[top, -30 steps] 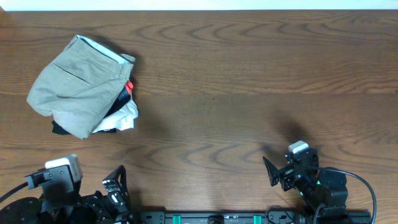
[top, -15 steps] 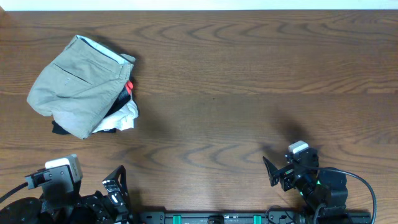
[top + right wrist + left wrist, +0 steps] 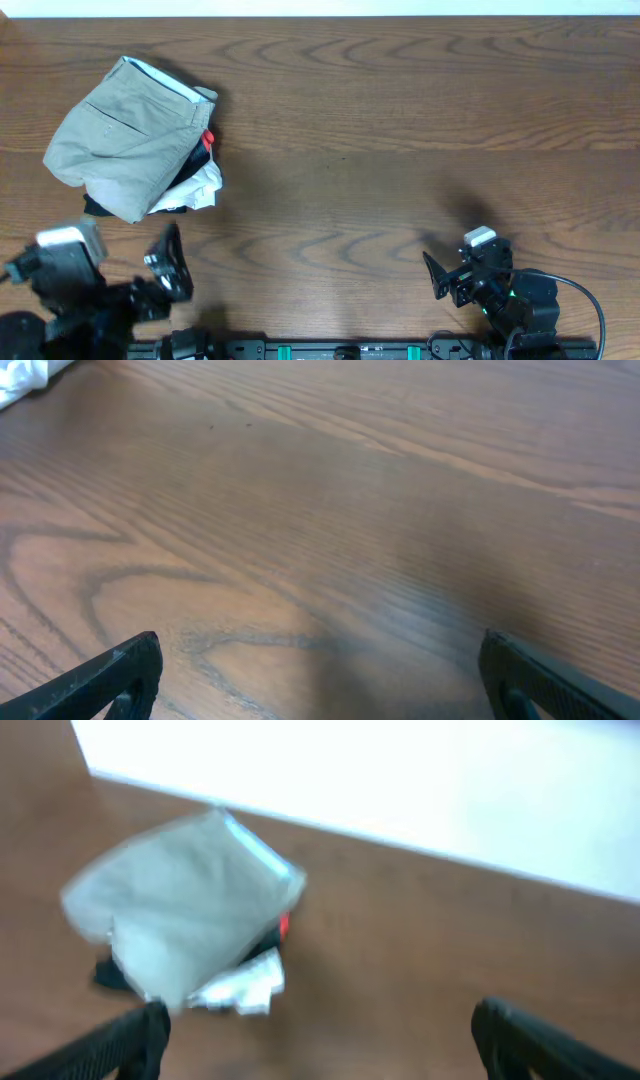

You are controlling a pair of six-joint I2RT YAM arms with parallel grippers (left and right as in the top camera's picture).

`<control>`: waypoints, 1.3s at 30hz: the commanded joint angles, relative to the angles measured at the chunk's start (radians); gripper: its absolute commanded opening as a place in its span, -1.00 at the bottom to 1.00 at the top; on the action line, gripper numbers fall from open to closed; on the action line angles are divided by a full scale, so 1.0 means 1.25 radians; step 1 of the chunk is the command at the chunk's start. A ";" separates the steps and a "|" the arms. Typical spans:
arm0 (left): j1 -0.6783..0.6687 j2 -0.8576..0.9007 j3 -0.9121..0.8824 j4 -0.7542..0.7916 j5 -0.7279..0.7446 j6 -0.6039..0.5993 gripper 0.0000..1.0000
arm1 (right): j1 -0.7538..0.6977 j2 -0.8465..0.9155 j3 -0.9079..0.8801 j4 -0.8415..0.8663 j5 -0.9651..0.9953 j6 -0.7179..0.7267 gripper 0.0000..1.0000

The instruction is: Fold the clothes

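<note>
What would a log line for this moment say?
shorts: bundled on other garments | left hand: open, empty, facing shorts | right hand: open, empty

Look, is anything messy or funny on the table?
Yes. The khaki shorts lie crooked on a messy heap of white and black clothes, with a red bit poking out at their edge. Nothing looks spilled or torn.

Shorts: matt khaki cloth; table: smooth grained wood.
</note>
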 commanded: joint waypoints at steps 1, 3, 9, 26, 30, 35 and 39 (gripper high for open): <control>-0.002 -0.026 -0.081 0.078 -0.014 0.013 0.96 | -0.007 -0.006 -0.002 0.000 -0.002 -0.009 0.98; -0.002 -0.054 -0.156 0.136 -0.013 0.013 0.96 | -0.007 -0.006 -0.002 0.001 -0.002 -0.009 0.98; -0.002 -0.183 -0.446 0.330 0.036 0.013 0.96 | -0.007 -0.006 -0.002 0.000 -0.002 -0.009 0.98; -0.041 -0.392 -0.883 0.512 0.077 0.022 0.96 | -0.007 -0.006 -0.002 0.001 -0.002 -0.009 0.99; -0.041 -0.417 -0.905 0.515 0.077 0.025 0.96 | -0.007 -0.006 -0.002 0.001 -0.002 -0.009 0.99; -0.041 -0.463 -0.920 0.515 0.077 0.028 0.96 | -0.007 -0.006 -0.002 0.000 -0.002 -0.009 0.99; -0.041 -0.504 -0.937 0.515 0.077 0.028 0.96 | -0.007 -0.006 -0.002 0.001 -0.002 -0.009 0.99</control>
